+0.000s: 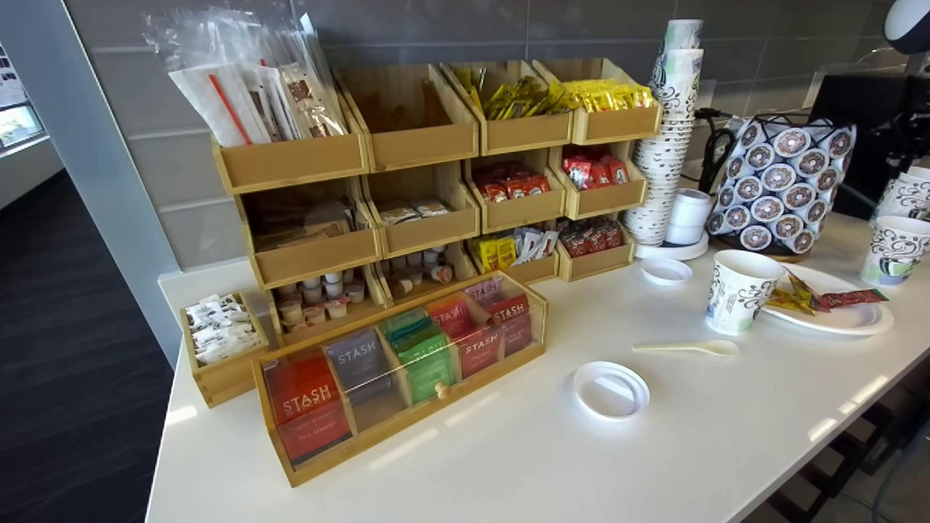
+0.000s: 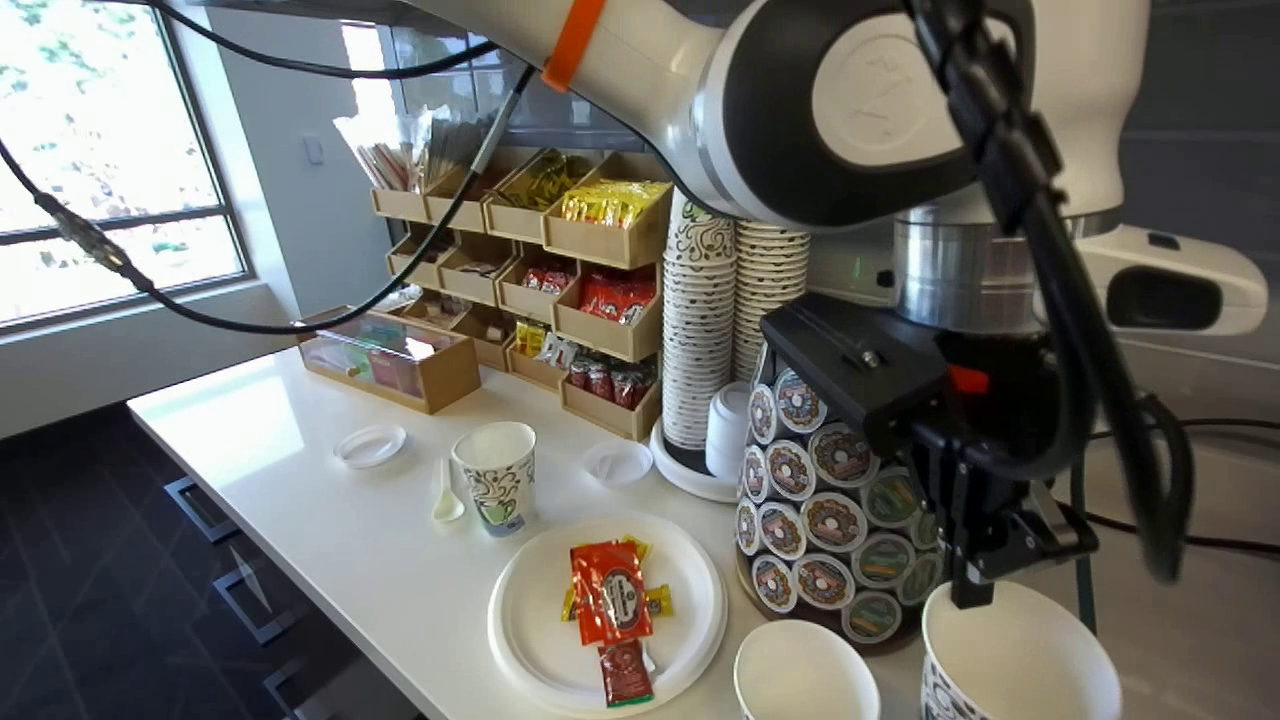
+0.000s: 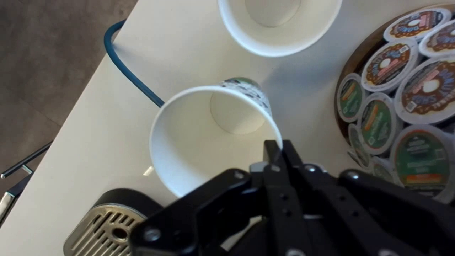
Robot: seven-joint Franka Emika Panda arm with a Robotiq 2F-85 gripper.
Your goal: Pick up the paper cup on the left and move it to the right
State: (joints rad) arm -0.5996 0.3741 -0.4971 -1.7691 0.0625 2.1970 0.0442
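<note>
Three similar white paper cups with green-teal print stand open side up. My gripper (image 2: 970, 590) is shut on the rim of the rightmost paper cup (image 2: 1030, 660). In the wrist view, the gripper (image 3: 282, 145) pinches the wall of this cup (image 3: 199, 142), one finger inside and one outside. I cannot tell whether its base touches the counter. In an exterior view this cup (image 1: 912, 192) is partly hidden behind a second cup (image 1: 897, 247), which also shows in the wrist view (image 3: 277, 32). A third cup (image 2: 497, 475) stands further left, beside the spoon.
A coffee pod rack (image 2: 830, 510) stands close beside the gripper. A white plate (image 2: 520, 600) holds condiment packets. A tall cup stack (image 1: 665, 167), flat lids (image 1: 610, 392) and a spoon (image 1: 686, 348) are on the counter. The wrist view shows a drip tray (image 3: 110, 231) and blue cable (image 3: 131, 76).
</note>
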